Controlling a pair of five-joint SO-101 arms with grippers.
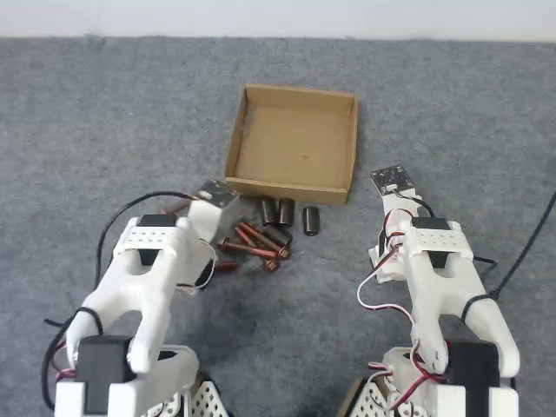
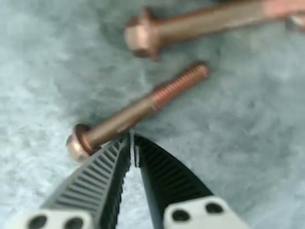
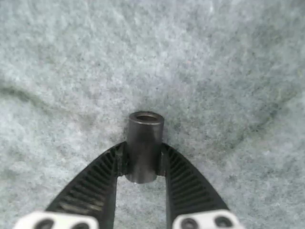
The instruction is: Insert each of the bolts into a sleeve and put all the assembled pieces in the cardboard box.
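Right claw (image 3: 143,150) clenches sleeve (image 3: 145,128) mid-barrel | left claw (image 2: 132,139) pinched empty beside bolt (image 2: 143,107) | we judge bolt stiff, light, slippery; grip its plain shank

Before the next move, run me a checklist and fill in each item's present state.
1. Right gripper clamped on a sleeve: ok.
2. Sleeve's open bore faces away from the fingers: ok.
3. Left gripper holding a bolt: not ok; it is shut, with its tips at the shank of the bolt, which lies on the carpet.
4. Cardboard box empty, open side up: ok.
5. Spare sleeves and spare bolts lie in front of the box: ok.
6. Bolt lined up with the bore: not ok.
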